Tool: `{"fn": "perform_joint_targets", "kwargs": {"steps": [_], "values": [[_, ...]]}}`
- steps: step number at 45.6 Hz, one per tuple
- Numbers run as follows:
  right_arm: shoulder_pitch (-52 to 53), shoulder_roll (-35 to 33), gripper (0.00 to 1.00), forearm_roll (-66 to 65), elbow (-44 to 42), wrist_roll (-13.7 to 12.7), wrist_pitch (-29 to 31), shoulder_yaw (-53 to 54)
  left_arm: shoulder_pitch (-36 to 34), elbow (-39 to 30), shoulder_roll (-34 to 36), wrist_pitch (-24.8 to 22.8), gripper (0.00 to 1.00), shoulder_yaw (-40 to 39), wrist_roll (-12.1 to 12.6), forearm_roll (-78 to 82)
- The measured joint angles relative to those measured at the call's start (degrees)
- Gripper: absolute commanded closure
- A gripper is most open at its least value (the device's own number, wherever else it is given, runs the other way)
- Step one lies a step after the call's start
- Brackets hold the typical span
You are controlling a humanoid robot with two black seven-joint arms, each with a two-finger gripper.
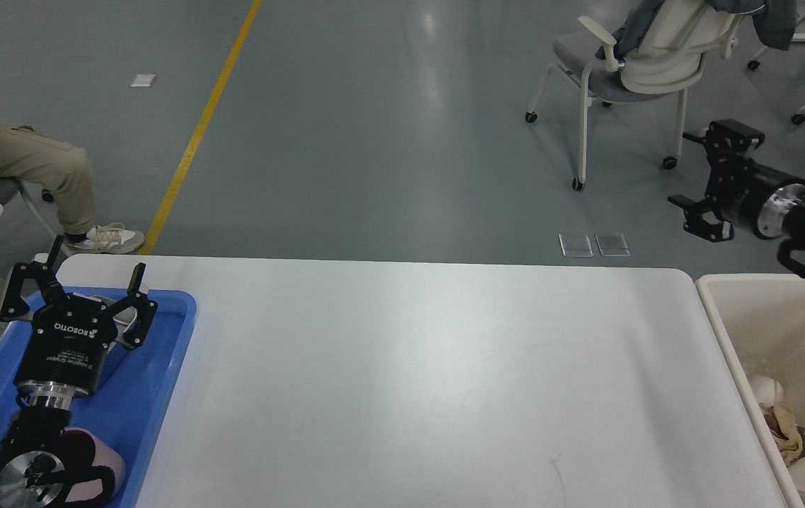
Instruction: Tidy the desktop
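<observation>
The desktop point(409, 367) is a wide glossy white tabletop with rounded corners, and its surface is bare. My left gripper point(97, 259) is open and empty. It hovers over the far end of the blue tray point(162, 353) at the table's left edge, fingers pointing away from me. My right gripper point(686, 169) is held high at the right, beyond the table's far right corner and above the cream bin point(716, 310). Its fingers point left, spread open, with nothing between them.
The tray holds a pinkish object point(95, 451) near my left wrist and a pale flat item under the gripper. The bin holds crumpled paper and white cups point(783, 430). A seated person point(14, 162) is at far left and office chairs point(642, 63) stand beyond the table.
</observation>
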Motion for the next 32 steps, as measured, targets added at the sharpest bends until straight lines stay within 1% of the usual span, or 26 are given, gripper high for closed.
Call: {"fn": "perform_joint_targets", "kwargs": {"steps": [7,10,13,17,25,32], "values": [[-2.48,9.37,0.0,-0.08,-0.01,5.28,0.01,11.79,0.33,0.06,0.02,-0.05,0.03,-0.88,0.0,0.0],[-4.08,13.11,0.0,-0.09,-0.15,7.14,0.01,15.9,0.33,0.1,0.02,-0.04,0.03,-1.56,0.0,-0.01],[-5.65,16.18,0.0,-0.1,-0.16,8.42,0.24,19.29,0.32,0.16,0.06,0.04,0.03,-2.14,0.09,-0.01],[-7.75,20.15,0.0,-0.06,-0.11,9.27,1.06,24.24,0.21,0.24,0.4,0.07,0.03,-2.74,0.25,-0.09],[-13.98,28.79,0.0,0.03,0.34,9.59,3.78,34.22,0.06,0.27,2.98,0.07,0.03,-3.11,0.6,-0.16],[-20.63,34.73,0.0,0.11,0.55,10.3,6.87,37.5,-0.1,0.24,5.93,0.16,0.03,-3.21,0.73,-0.39]]}}
